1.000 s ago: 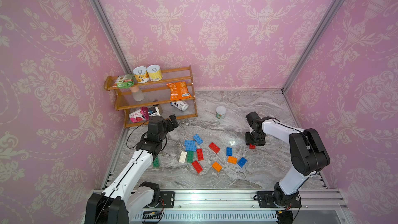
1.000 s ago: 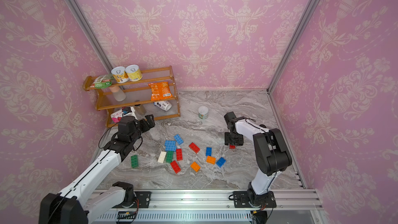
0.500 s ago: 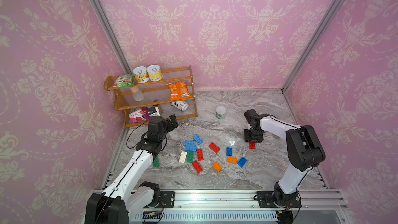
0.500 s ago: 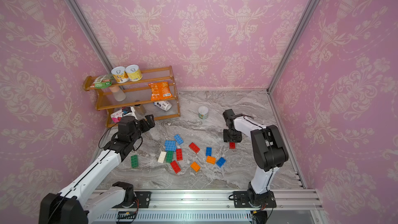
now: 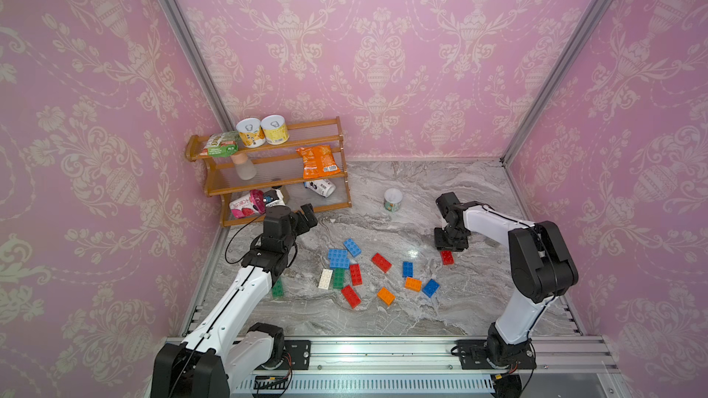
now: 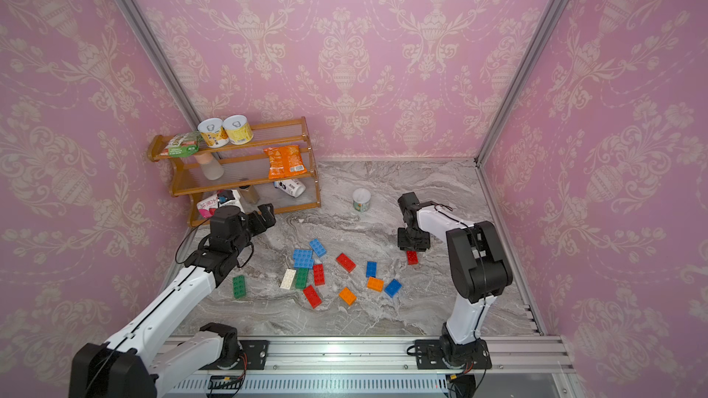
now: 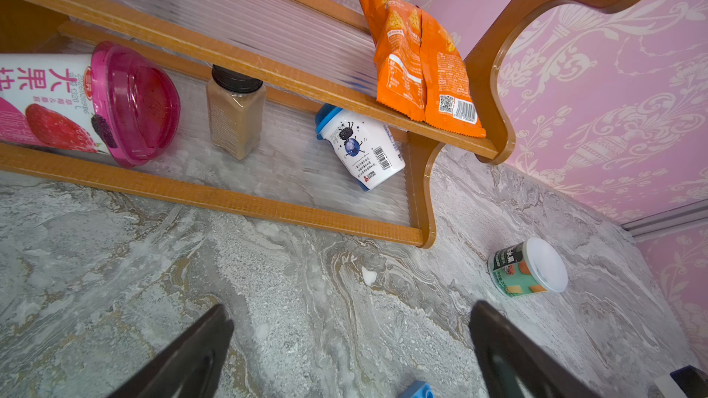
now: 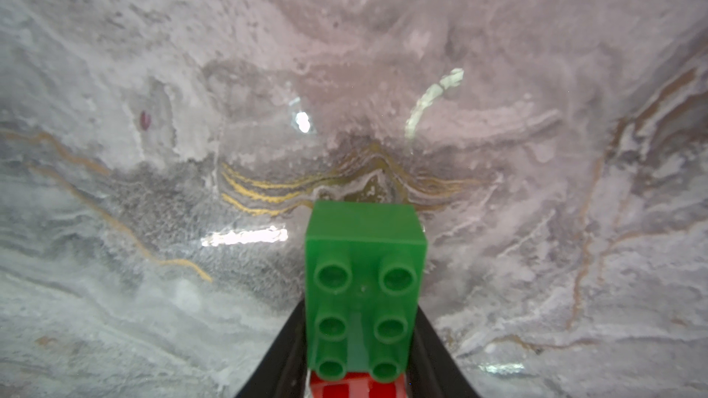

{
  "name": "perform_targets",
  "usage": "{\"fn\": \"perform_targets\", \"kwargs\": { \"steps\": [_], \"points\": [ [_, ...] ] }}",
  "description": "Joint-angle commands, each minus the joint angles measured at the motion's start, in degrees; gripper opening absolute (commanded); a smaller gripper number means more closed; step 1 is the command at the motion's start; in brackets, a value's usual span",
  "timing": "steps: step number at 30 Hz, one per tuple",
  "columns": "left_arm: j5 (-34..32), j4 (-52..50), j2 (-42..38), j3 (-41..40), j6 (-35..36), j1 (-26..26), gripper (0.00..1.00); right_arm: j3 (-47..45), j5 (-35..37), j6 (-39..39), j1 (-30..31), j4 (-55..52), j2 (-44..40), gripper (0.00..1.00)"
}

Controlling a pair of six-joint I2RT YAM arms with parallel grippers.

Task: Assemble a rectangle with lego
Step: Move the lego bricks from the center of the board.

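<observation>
The right claw [image 5: 450,243] grips a glossy green brick [image 8: 364,262], its black fingers [image 8: 276,357] pressed against both long sides of the chunky moulded block. The brick's round, hollow studs face the wrist camera. A red brick [image 5: 446,257] of the same smooth plastic touches one end of it. Both sit low at the right side of the counter [image 5: 383,323], a slab of grey marble veined with gold and white. It cannot be told whether the green one rests on the stone or hangs just clear of it.

The rest of the lego [image 5: 338,258] lies flat and studs up in the middle of the counter, between the two arms. There are rectangular and square blocks in blue, red, green and orange, with one white brick [image 5: 325,278] among them. A lone green block [image 6: 239,287] lies apart, beside the left arm.

The left claw [image 5: 306,219] hangs with its dark jaws spread wide and nothing between them, just in front of the bottom rail of a curved wooden rack [image 7: 230,199] with ribbed clear shelves. A crinkled orange snack packet [image 7: 417,70] lies on the rack. A small round tub [image 5: 393,199] with a white lid stands on the marble near it.
</observation>
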Motion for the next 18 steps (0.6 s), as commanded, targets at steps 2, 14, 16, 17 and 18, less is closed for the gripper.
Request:
{"fn": "perform_targets", "kwargs": {
  "steps": [2, 14, 16, 17, 18],
  "points": [
    [-0.1, -0.6, 0.1, 1.2, 0.8, -0.2, 0.99, -2.0, 1.9, 0.2, -0.6, -1.0, 2.6, 0.37],
    [-0.5, -0.7, -0.3, 1.1, 0.6, -0.2, 0.99, -4.7, -1.9, 1.9, 0.4, 1.4, -0.1, 0.22],
    [-0.4, -0.9, -0.2, 1.1, 0.6, -0.2, 0.99, -5.8, -2.6, 3.2, 1.3, 1.8, -1.3, 0.22],
    [-0.4, -0.8, -0.2, 1.0, 0.6, -0.2, 0.99, -6.0, -2.9, 3.7, 1.8, 1.9, -1.6, 0.22],
    [-0.4, -0.8, -0.3, 1.0, 0.6, -0.3, 0.99, -6.4, -2.9, 4.2, 2.4, 2.0, -2.0, 0.22]
  ]
}}
